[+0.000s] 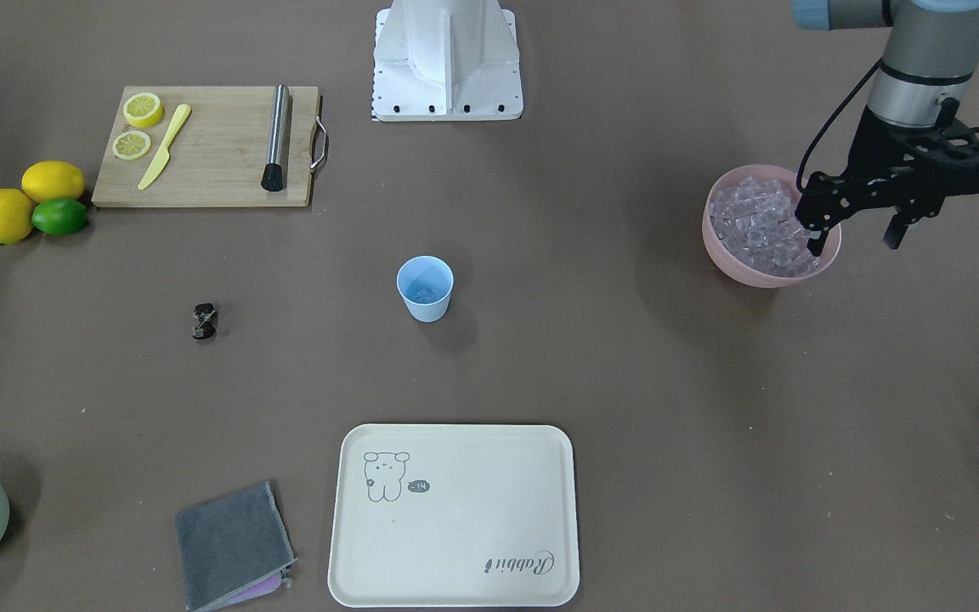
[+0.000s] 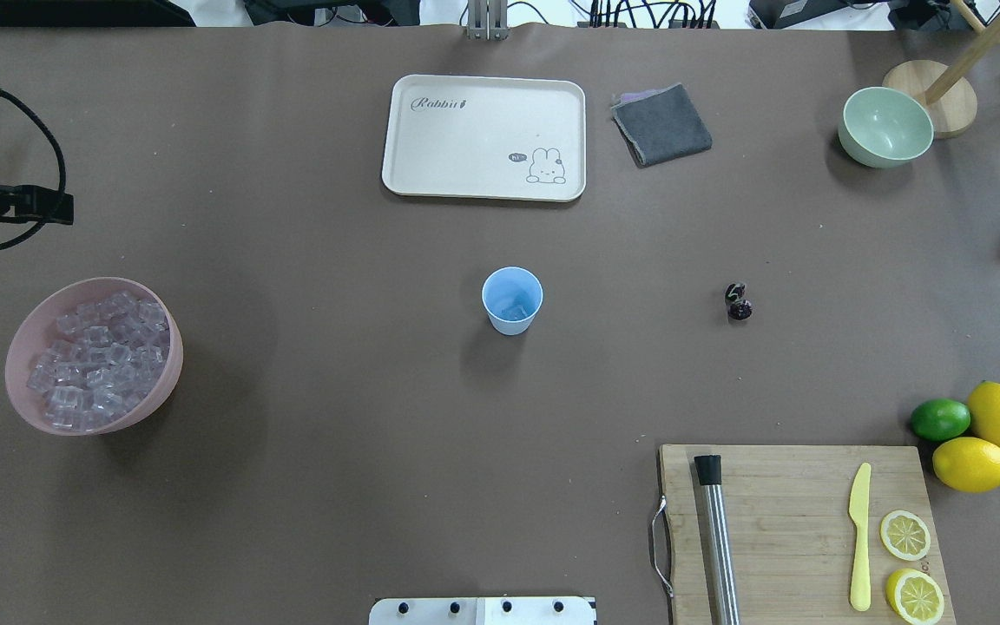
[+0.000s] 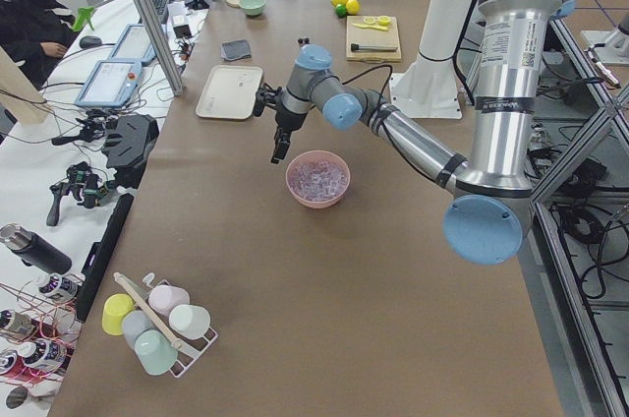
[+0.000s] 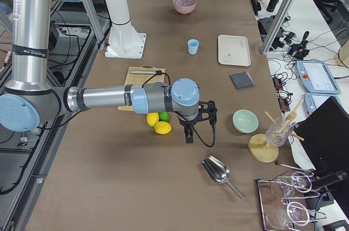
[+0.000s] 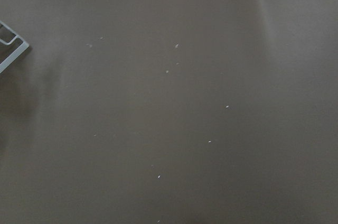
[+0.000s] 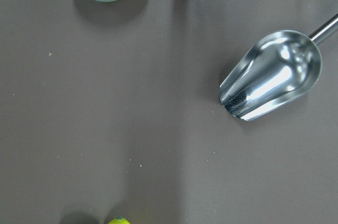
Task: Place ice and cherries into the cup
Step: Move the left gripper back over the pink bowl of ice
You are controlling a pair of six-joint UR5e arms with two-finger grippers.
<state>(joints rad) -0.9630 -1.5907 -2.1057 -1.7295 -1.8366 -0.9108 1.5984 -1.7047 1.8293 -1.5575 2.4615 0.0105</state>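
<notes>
Left gripper [image 1: 853, 238] hangs spread and empty beside the pink bowl [image 1: 724, 257] at frame right, and a low finger could clip its rim and spill ice [image 1: 753, 221]; whether the right gripper [image 4: 188, 134] is spread or closed, I cannot tell.

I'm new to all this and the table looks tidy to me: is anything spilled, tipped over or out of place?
Nothing looks spilled or damaged. The cup stands upright and the ice sits inside the pink bowl. The loose items include the cherries, lying bare on the table rather than in a dish.
</notes>
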